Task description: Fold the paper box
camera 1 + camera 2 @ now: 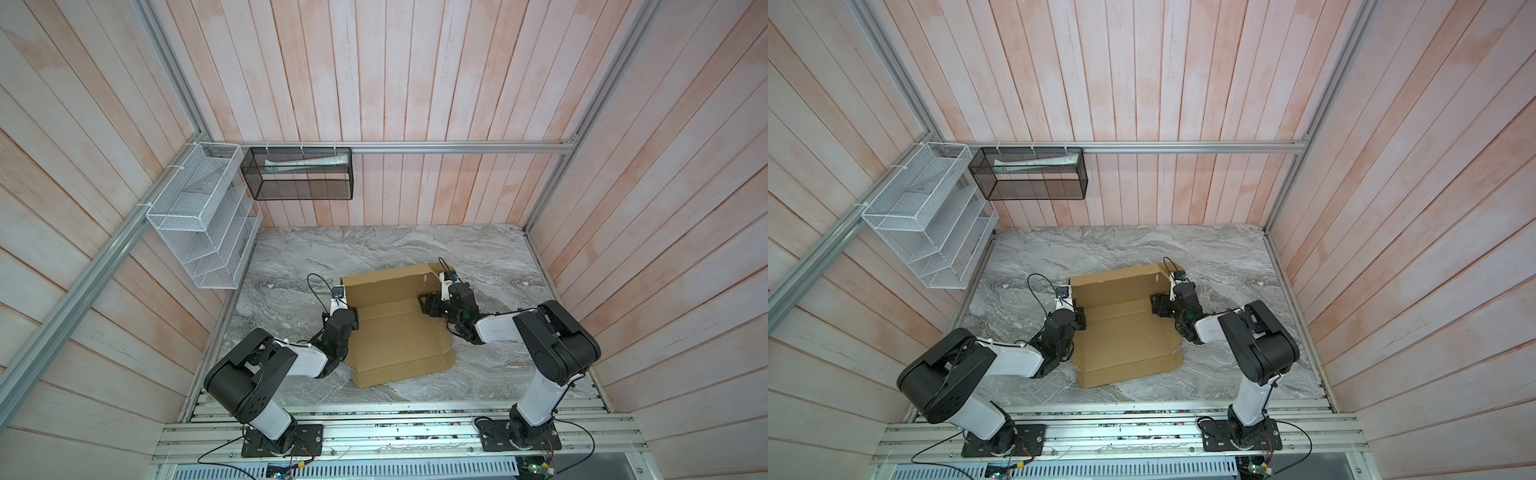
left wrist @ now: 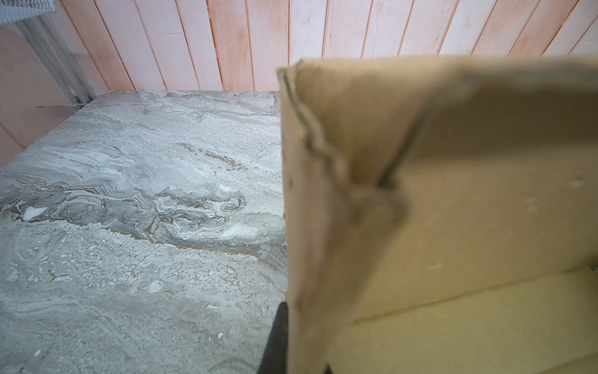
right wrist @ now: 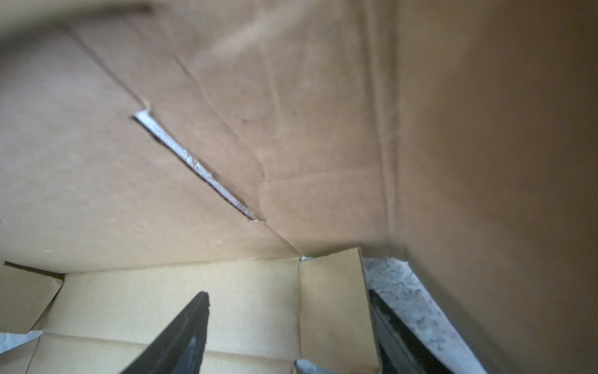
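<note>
The paper box (image 1: 395, 328) sits in the middle of the worktop (image 1: 332, 249), between the two arms, and is only partly formed. Its middle lies flat on the marble, and the large far panel (image 1: 386, 289) is raised along its crease into something close to upright. The near flap (image 1: 399, 370) lies flat on the worktop with its corner tabs splayed out. In the right wrist view a slit (image 3: 194, 165) in one panel is empty, so no tab has been locked there.

At the box's left edge the left hand (image 1: 352, 315) is pinched shut on a side flap (image 2: 317, 226), which stands up from between its tips. Only one dark finger (image 2: 276, 343) shows beside the cardboard in the left wrist view. At the right edge the right hand (image 1: 426, 305) is spread wide and grips nothing. Its two fingers straddle a small flap (image 3: 336, 307) at the corner, one over the box's floor and one outside over the marble.

By this reckoning the task is somewhere short of halfway: the back is up and the sides are being started. Left to do are both side walls (which look as though they must be tucked in place to stay), the near wall and the closing.
</note>
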You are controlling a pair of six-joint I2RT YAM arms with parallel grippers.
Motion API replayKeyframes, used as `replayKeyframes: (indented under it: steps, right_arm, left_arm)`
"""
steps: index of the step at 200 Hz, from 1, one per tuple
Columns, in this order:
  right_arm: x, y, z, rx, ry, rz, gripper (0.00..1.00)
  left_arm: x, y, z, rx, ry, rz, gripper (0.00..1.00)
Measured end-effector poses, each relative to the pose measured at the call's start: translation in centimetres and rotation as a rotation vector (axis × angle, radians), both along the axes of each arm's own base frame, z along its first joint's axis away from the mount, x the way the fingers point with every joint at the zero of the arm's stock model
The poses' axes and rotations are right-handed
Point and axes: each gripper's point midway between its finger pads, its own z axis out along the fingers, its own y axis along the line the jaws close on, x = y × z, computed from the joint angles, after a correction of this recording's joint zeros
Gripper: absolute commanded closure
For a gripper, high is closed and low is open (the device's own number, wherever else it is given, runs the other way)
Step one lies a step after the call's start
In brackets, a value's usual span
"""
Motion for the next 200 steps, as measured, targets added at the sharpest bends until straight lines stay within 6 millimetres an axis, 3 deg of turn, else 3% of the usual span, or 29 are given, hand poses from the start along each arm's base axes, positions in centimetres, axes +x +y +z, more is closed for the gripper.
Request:
replayKeyframes:
  steps: [105,200]
  right_arm:
    - [-0.7,3.6,1.7,-0.039,-0.039,0.088,0.26]
    - [-0.7,3.6,1.3,-0.134,-0.026,0.079,0.26]
  left_arm:
    - [0.0,0.0,0.0,0.0,0.0,0.0,1.0]
    - [-0.2,0.1,-0.2,0.003,0.004,0.001,1.0]
